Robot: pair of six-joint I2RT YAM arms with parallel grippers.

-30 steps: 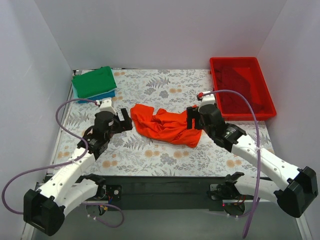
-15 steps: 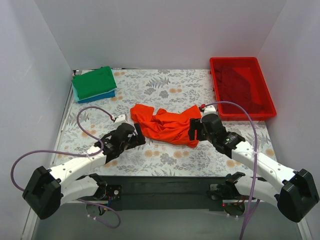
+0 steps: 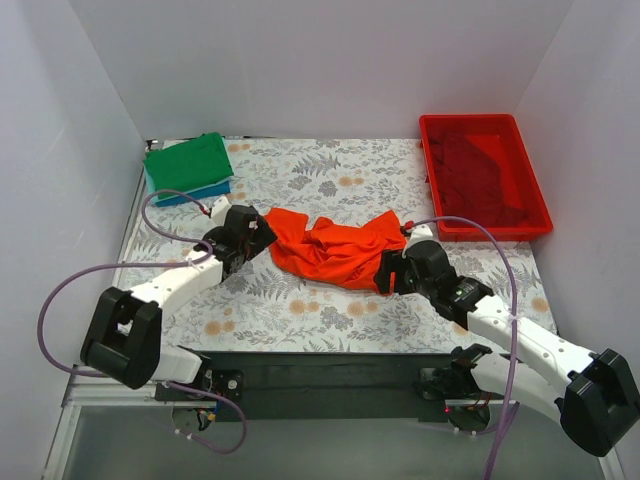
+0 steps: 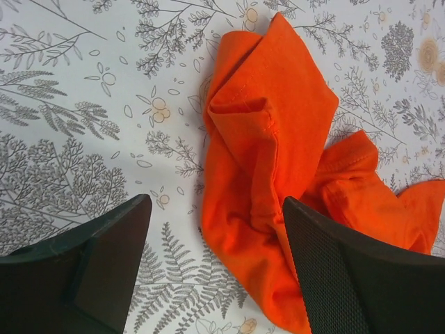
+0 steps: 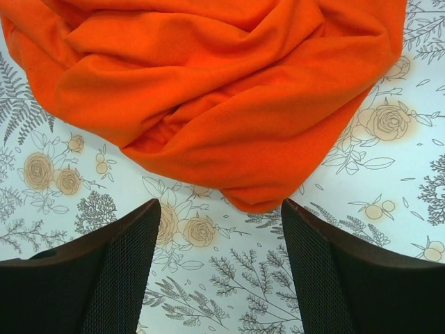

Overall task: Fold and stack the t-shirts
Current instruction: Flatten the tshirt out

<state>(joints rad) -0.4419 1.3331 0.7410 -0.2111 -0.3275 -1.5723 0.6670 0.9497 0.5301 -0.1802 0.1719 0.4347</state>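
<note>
hovering at either end of the crumpled orange shirt [image 3: 335,250] in the middle of the table [image 3: 300,315], both hands are spread wide and hold nothing. the left gripper [image 4: 215,209] straddles the bunched left end, and the right gripper [image 5: 221,209] faces the near right edge. the main risk, as i judge it, is pinching several layers at once, since the cloth is doubled over itself at both spots; a lift would then raise a lump, not a flat edge. a shallow bite could let the fabric slip out. the folded green shirt [image 3: 188,163] sits on the blue shirt [image 3: 205,191] at the far left corner, and a dark red shirt [image 3: 480,165] lies in the bin [image 3: 470,119]. no brand, label or writing can be read; the table cover shows only printed ferns and flowers.
</note>
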